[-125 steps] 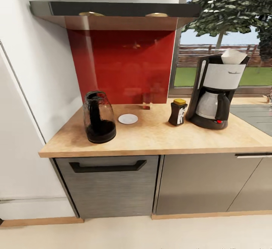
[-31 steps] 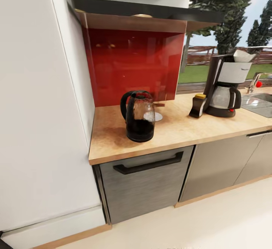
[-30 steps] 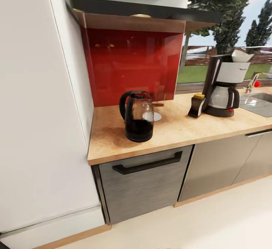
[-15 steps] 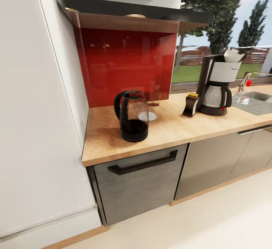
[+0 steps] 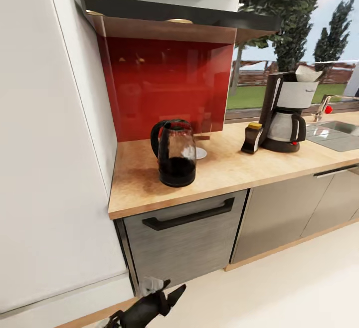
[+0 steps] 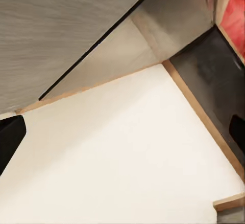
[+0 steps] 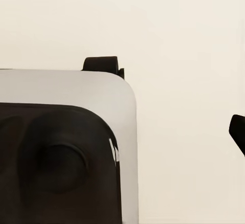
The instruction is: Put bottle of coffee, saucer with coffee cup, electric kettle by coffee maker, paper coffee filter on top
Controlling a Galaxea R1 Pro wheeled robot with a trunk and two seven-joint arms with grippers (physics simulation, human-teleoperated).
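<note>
The electric kettle (image 5: 174, 153) stands on the kitchen countertop (image 5: 144, 188), near its left end. Just behind the kettle lies the saucer (image 5: 201, 153), partly hidden by it. Further right stands the coffee maker (image 5: 286, 116) with the paper coffee filter (image 5: 306, 74) on top and the bottle of coffee (image 5: 252, 138) beside it. The kitchen shelf (image 5: 199, 16) hangs above the red panel. The coffee cup is out of view. My left gripper (image 5: 167, 294) (image 6: 122, 134) is low by the floor, open and empty. The right gripper (image 7: 127, 137) has one fingertip (image 7: 238, 132) far out, open, over my own base.
A tall white panel (image 5: 50, 143) closes the counter's left end. A grey drawer front with a black handle (image 5: 188, 214) sits under the kettle. A sink (image 5: 339, 136) with a faucet (image 5: 323, 106) lies right of the coffee maker. Pale floor (image 5: 279, 293) stretches in front.
The view swung round to face the counter at an angle, then settled. In the last half second my left gripper rose into the bottom of the head view. Nothing on the counter moved.
</note>
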